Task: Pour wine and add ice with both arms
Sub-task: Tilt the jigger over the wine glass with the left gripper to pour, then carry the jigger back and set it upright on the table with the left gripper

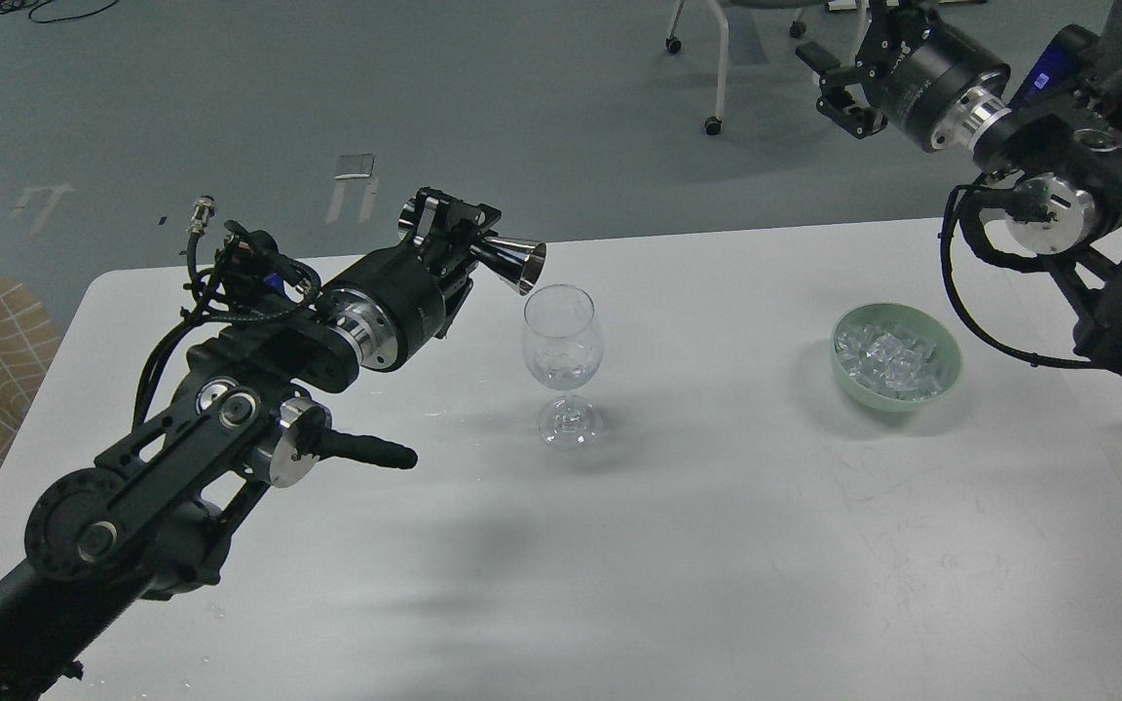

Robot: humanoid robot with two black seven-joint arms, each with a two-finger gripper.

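At centre frame, our left gripper (464,248) is pinched on a polished metal jigger (514,263), tipped sideways with its mouth just above the rim of the wine glass (562,362). We see no trickle; a trace of clear liquid may sit in the bowl. We judge the jigger rigid, light and slippery, so we hold it at its narrow waist. The glass is thin, fragile and top-heavy. At right, the ice (890,356) fills a green bowl (946,375): wet, slick cubes, best taken singly across flat faces. Our right gripper (839,88), upper right, appears spread and empty.
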